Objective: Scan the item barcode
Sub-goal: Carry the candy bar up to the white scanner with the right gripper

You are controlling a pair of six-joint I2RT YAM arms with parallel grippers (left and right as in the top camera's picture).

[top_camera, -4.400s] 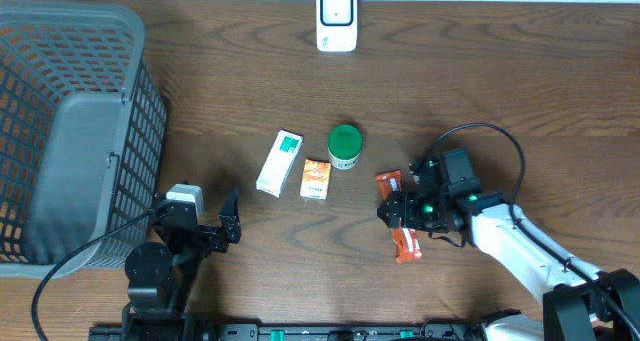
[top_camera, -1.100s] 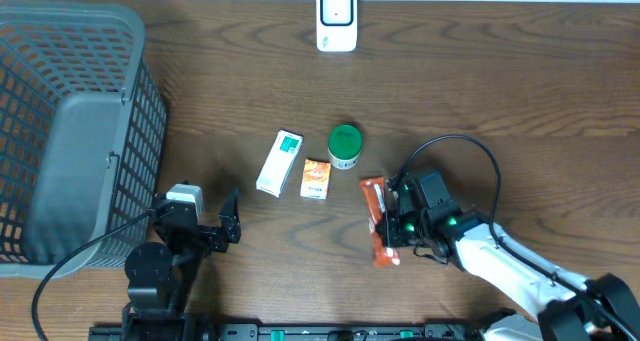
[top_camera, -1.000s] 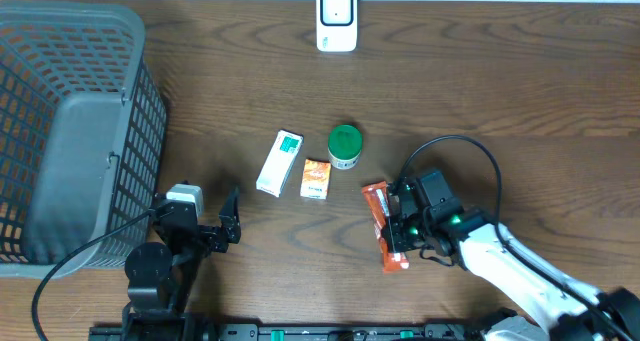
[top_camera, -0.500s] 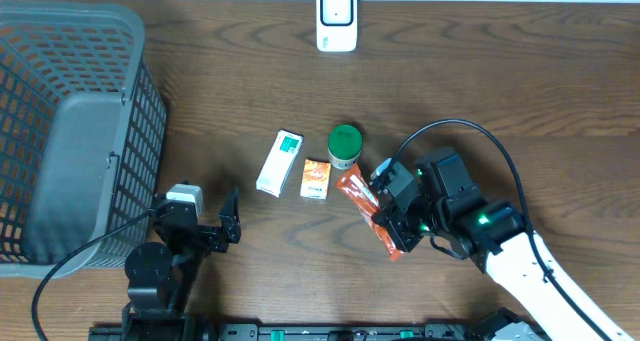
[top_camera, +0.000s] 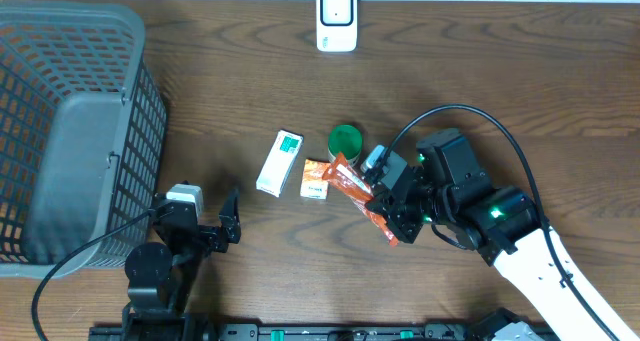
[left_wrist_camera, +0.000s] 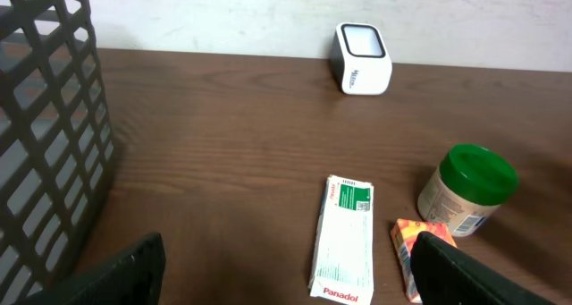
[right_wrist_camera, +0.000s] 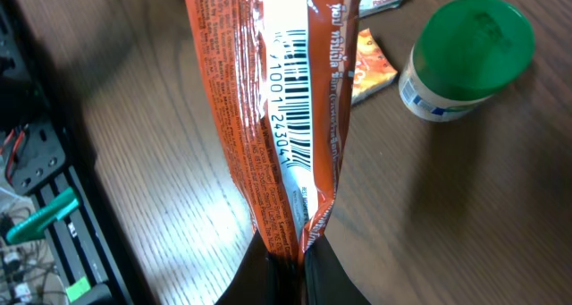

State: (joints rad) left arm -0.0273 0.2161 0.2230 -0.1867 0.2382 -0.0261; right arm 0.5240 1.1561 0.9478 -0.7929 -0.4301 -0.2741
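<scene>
An orange snack packet hangs above the table, pinched near its middle by my right gripper. In the right wrist view the packet rises from the shut gripper, and its white barcode strip faces the camera. The packet's far end sits close to the green-lidded jar. The white scanner stands at the table's far edge, also seen from the left wrist as the scanner. My left gripper rests open near the front edge, nothing between its fingers.
A grey basket fills the left side. A white Panadol box and a small orange box lie beside the jar. A black cable loops over the right arm.
The right arm has raised the packet off the table and carried it left and away from the front edge, tilting it toward the jar. The left arm stayed still.
</scene>
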